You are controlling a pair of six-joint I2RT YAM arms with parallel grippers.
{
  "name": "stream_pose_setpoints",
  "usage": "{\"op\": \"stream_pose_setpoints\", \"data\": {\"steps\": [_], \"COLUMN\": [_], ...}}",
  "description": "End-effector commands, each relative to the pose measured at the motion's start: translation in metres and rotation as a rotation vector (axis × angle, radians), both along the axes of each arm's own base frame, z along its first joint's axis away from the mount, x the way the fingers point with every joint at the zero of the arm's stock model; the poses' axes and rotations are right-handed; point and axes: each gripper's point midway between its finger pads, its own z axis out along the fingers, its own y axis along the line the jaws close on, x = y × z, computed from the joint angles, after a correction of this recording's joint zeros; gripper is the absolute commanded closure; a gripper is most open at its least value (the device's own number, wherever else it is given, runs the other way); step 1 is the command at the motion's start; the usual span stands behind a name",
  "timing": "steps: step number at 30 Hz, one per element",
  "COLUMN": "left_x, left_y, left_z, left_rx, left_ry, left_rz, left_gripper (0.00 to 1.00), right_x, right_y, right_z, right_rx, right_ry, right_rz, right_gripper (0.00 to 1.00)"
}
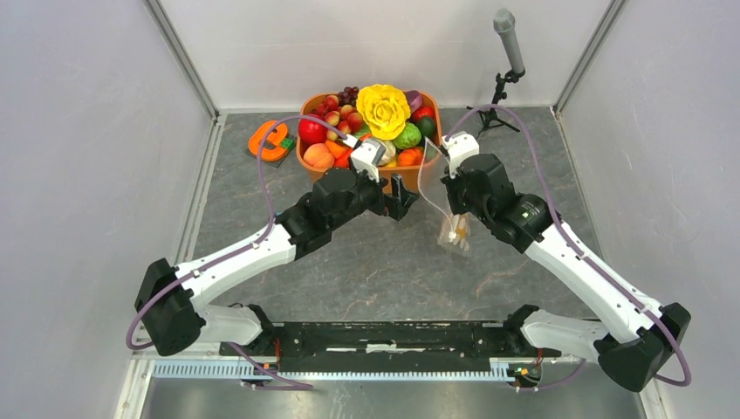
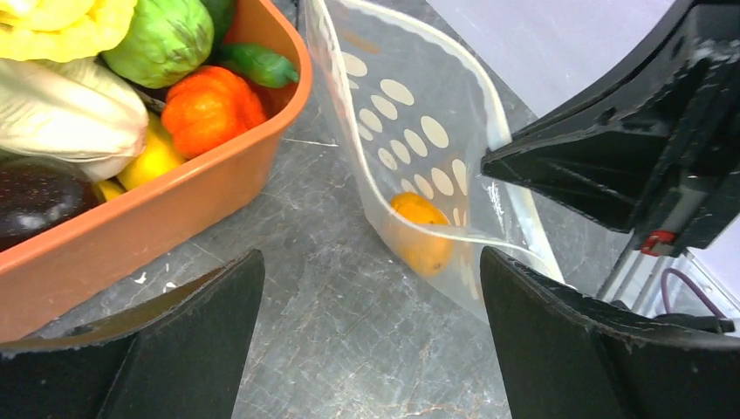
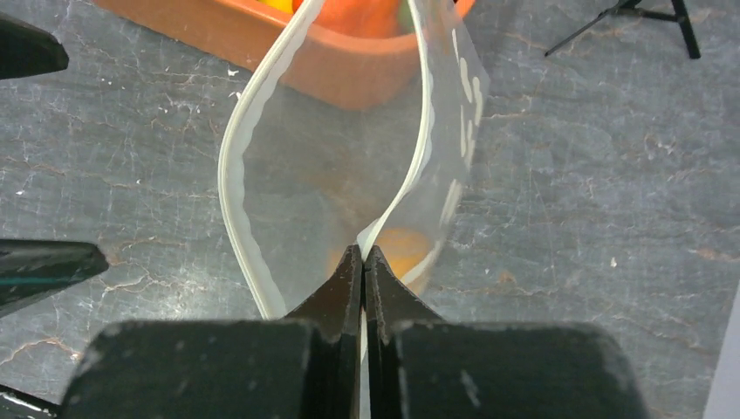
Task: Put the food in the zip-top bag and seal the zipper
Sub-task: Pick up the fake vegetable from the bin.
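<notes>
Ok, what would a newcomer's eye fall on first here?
The orange tub at the far middle of the table, heaped with bright toy food and crowned by a yellow flower-shaped piece, grabs attention first. In front, the right gripper is shut on the mouth edge of the zip-top bag, holding it up with one orange toy fruit inside, the left gripper open beside it.

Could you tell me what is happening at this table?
The right gripper is shut on the mouth edge of the zip-top bag, holding it with the mouth gaping. One orange toy fruit lies inside. The left gripper stands open and empty beside the bag, near the orange tub full of toy food. The zipper is unsealed.
</notes>
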Motion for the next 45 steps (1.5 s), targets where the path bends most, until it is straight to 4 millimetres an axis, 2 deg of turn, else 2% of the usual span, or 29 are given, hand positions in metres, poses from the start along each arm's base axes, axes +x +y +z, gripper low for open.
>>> {"op": "stream_pose_setpoints", "data": {"steps": [1,4,8,13,17,21,25,28,33,38,40,45], "left_x": [0.011,0.018,0.030,0.057,0.077,0.097,0.121,0.138,0.164,0.175,0.180,0.186], "left_y": [0.017,0.029,0.049,0.080,0.095,0.095,0.097,0.089,0.088,0.092,0.094,0.092], "left_z": [0.011,0.008,0.013,0.012,0.017,0.024,0.013,-0.002,-0.029,-0.021,-0.023,-0.033], "left_rx": [0.022,0.023,0.017,0.001,0.006,0.054,0.164,0.215,0.319,0.373,0.390,0.417], "left_ry": [-0.052,-0.035,-0.034,0.037,0.020,-0.060,-0.117,-0.126,-0.127,-0.207,-0.225,-0.231], "left_rz": [0.068,0.126,0.179,0.236,0.257,0.162,0.121,0.062,0.058,0.076,0.085,0.076], "left_gripper": [0.01,0.01,0.00,0.00,0.00,0.00,0.03,0.12,0.19,0.27,0.34,0.38], "right_x": [0.001,0.004,0.007,0.018,0.021,0.017,0.014,0.013,0.013,0.010,0.009,0.010], "right_y": [-0.003,-0.007,0.003,-0.016,0.003,0.032,0.044,0.043,0.038,0.037,0.037,0.040], "right_z": [0.005,-0.005,-0.021,-0.018,-0.019,-0.030,-0.038,-0.041,-0.039,-0.041,-0.043,-0.044], "right_rx": [-0.055,-0.046,-0.002,-0.032,0.029,0.141,0.187,0.168,0.147,0.161,0.170,0.180], "right_ry": [-0.014,-0.003,0.022,-0.041,-0.055,-0.030,-0.006,-0.002,-0.019,-0.016,-0.016,-0.008], "right_rz": [0.043,0.024,0.029,-0.085,-0.007,0.089,0.134,0.141,0.136,0.135,0.131,0.136], "right_gripper": [1.00,1.00,1.00,1.00,1.00,1.00,1.00,1.00,1.00,1.00,1.00,1.00]}}
